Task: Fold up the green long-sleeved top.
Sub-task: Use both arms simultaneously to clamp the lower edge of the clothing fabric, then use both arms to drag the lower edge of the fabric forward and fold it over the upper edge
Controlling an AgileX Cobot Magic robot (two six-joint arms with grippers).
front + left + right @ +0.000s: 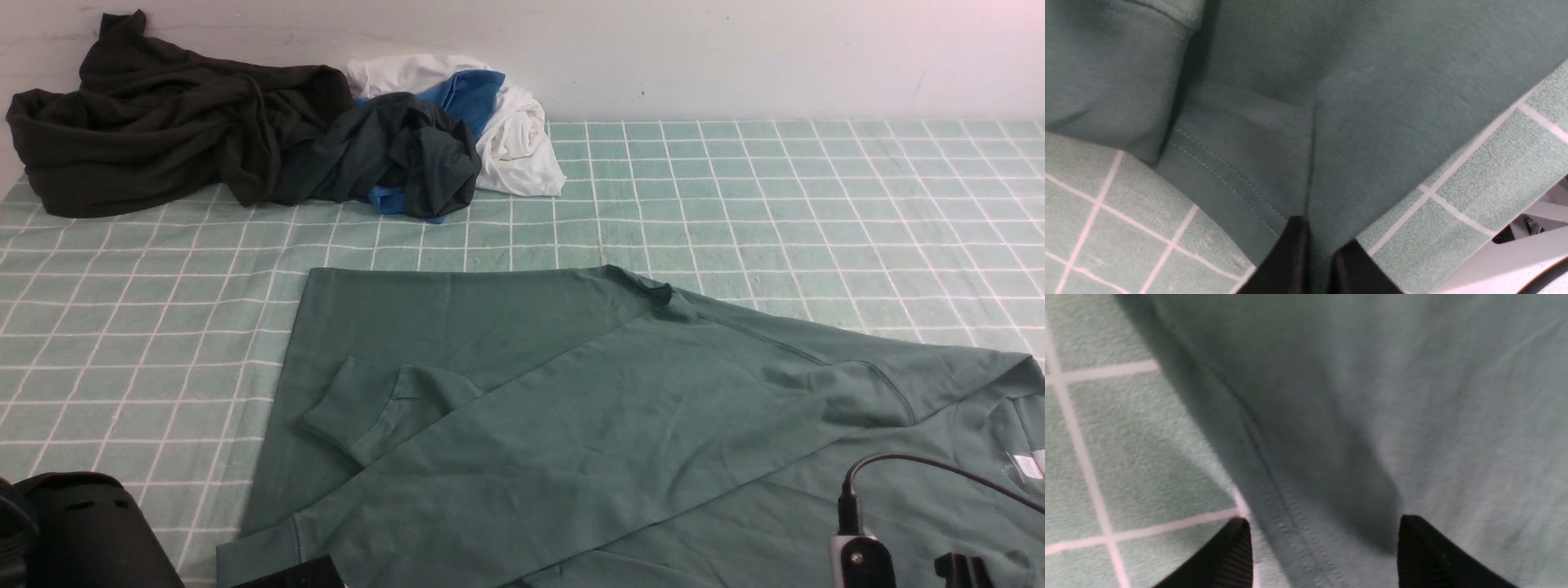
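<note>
Front view: green long-sleeved top (571,408) lies flat on the checked table cover (735,188), near-centre to right, running off the near edge of the pic. One sleeve end (433,384) is folded over onto the body, its cuff (347,420) resting on the fabric toward the left. Neck end points right, w/ a small white label (1030,467) by the right edge. Far left, well apart from the top and up against the wall, is a heap of clothes: black-olive garment (147,122), blackish-green garment (400,155), white item (514,131), blue item (469,94).

L gripper (1321,261): left wrist view shows its fingertips (1290,257) nearly together at the top's stitched hem. A crease in the fabric runs straight into the narrow gap btwn them. It's closed, pinching the cloth. Table cover shows on both sides of that hem corner.

R gripper (1323,555): right wrist view shows jaws spread wide, one fingertip (1229,555) over the table cover, the other over the fabric, straddling the top's seamed edge. It holds nothing and the cloth lies slack beneath. Pic is blurred, so can't tell if the tips touch the fabric.
</note>
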